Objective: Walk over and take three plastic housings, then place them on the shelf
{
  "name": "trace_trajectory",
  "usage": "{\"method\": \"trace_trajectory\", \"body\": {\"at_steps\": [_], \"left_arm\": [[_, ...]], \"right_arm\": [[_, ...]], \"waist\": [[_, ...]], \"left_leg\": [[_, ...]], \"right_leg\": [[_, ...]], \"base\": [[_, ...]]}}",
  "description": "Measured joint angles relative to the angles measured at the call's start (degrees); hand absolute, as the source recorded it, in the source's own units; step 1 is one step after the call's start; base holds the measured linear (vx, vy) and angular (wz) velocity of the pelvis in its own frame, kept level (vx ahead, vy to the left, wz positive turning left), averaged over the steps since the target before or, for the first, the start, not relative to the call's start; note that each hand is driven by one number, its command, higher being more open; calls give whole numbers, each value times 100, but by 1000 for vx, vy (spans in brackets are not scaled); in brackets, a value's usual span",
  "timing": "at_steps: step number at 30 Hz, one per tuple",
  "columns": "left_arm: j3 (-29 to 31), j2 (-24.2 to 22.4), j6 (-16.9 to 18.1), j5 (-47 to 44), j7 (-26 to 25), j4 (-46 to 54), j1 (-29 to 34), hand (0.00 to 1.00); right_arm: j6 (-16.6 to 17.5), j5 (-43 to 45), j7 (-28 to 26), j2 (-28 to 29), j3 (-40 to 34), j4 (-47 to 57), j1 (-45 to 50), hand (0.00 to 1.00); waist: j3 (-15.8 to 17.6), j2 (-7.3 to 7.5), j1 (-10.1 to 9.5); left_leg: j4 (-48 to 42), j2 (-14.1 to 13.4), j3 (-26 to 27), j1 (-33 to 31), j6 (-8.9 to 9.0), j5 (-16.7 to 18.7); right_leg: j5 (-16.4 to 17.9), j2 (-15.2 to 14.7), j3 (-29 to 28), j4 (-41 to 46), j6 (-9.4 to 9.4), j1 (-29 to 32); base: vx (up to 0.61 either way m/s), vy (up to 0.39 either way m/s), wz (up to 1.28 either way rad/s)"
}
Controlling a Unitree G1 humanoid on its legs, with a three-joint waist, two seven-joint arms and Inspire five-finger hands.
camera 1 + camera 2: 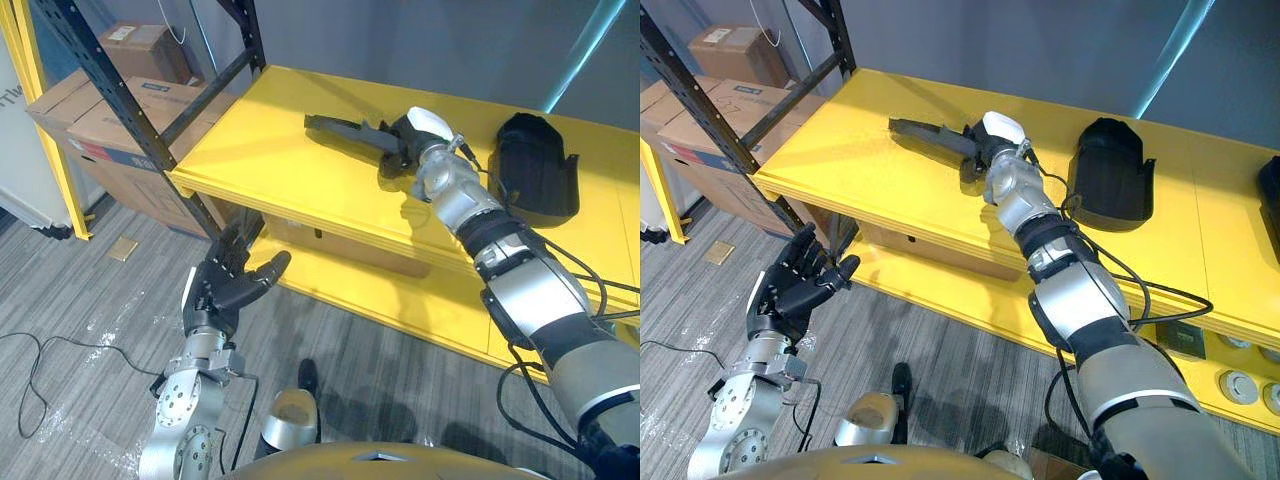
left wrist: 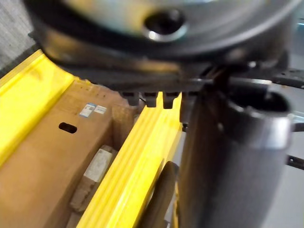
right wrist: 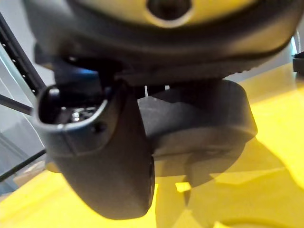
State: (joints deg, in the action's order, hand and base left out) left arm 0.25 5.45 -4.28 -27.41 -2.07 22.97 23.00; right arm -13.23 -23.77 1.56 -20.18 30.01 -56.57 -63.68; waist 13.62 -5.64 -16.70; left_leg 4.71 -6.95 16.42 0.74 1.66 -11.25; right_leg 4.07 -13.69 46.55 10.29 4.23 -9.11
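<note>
One housing (image 1: 340,130) lies lengthwise along the shelf (image 1: 270,175), right hand (image 1: 403,142) clamping it (left hand (image 1: 225,287), fingers apart).

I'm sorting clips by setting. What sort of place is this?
Likely a warehouse or stockroom: a yellow shelf on a black steel rack, cardboard boxes stacked beside it, with a long plastic housing and a domed housing on the shelf.

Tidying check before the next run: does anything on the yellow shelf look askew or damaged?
Nothing stands out. The long housing is held on its side by the right hand; the bulkier housing sits beside it, apart, well inside the edge.
</note>
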Motion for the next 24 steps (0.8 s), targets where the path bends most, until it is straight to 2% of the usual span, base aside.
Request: {"method": "trace_trajectory", "body": {"at_steps": [13,15,19,24], "left_arm": [[-9,3,1,0,-40,-14,0,100],[-10,3,2,0,-41,-14,0,100],[-44,3,10,-1,-91,-16,-3,100],[-184,1,12,-1,-154,-35,-5,100]], "right_arm": [[-45,-108,162,51,107,21,11,0],[-227,-312,163,102,107,78,11,0],[-857,-698,106,235,104,158,-59,0],[-1646,-768,-240,265,104,123,-373,0]], "waist": [[0,-9,43],[-1,-16,42],[2,-61,10],[27,-112,-43]], "left_leg": [[1,16,-2,-17,23,28],[1,16,-2,-25,23,28],[2,26,-2,-30,22,28],[2,37,-14,-31,13,21]], "right_leg": [[23,-35,-4,59,3,35],[26,-37,-5,66,3,47],[29,-53,-4,82,5,56],[36,-76,6,117,7,58]], "base": [[0,0,0],[0,0,0],[0,0,0],[0,0,0]]}}
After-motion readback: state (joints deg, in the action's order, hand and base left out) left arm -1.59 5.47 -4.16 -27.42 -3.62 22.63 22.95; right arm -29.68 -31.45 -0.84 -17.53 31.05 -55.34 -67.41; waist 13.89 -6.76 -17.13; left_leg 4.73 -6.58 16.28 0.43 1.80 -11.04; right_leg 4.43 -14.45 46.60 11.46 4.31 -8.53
